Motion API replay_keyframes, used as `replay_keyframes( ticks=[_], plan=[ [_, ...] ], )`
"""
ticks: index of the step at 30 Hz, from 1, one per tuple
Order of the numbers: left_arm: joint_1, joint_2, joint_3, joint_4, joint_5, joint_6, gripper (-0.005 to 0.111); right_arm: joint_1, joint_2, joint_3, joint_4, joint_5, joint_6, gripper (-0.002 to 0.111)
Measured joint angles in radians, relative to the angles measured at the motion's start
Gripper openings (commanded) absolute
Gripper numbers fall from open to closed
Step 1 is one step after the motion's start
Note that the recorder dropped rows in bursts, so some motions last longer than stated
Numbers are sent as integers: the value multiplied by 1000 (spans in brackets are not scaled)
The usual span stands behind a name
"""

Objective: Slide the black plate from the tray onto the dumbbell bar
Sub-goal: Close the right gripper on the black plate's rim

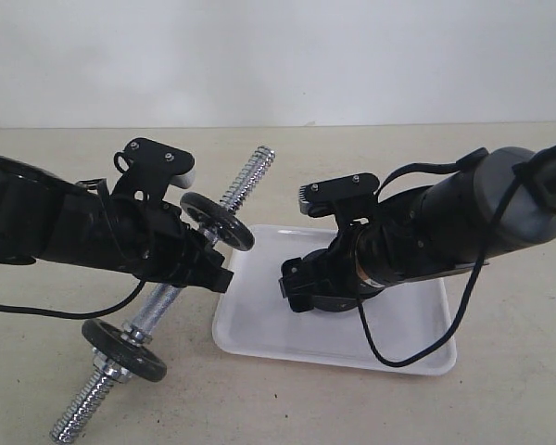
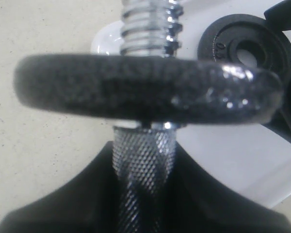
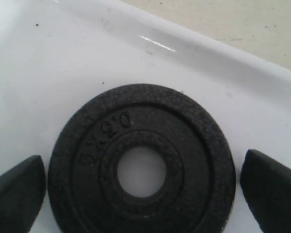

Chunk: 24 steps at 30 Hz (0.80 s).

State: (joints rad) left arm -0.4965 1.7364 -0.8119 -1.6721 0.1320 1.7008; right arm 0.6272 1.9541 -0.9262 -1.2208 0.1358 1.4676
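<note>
The black plate (image 3: 141, 170) lies flat on the white tray (image 3: 63, 58). My right gripper (image 3: 143, 189) is open, one finger on each side of the plate and apart from its rim. In the exterior view the right gripper (image 1: 308, 295) sits low over the tray (image 1: 259, 324) and hides the plate. The left gripper (image 1: 199, 260) is shut on the knurled middle of the dumbbell bar (image 1: 246, 181), holding it slanted with its upper threaded end by the tray's far left corner. In the left wrist view the left gripper (image 2: 143, 162) clamps the bar (image 2: 143, 150) just behind a black disc (image 2: 136, 87).
Two black discs sit on the bar, one (image 1: 218, 221) by the left gripper and one (image 1: 125, 350) lower down. The bar's lower threaded end (image 1: 79, 417) is near the table's front. A black cable (image 1: 389, 357) hangs from the right arm across the tray.
</note>
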Motion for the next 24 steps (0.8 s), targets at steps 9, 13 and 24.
replay_keyframes(
  ticks=[9, 13, 24],
  plan=[
    [0, 0, 0, 0, 0, 0, 4, 0, 0, 0, 0, -1, -28, 105],
    [0, 0, 0, 0, 0, 0, 4, 0, 0, 0, 11, -1, -43, 105],
    [0, 0, 0, 0, 0, 0, 4, 0, 0, -4, 54, 3, -88, 47]
  ],
)
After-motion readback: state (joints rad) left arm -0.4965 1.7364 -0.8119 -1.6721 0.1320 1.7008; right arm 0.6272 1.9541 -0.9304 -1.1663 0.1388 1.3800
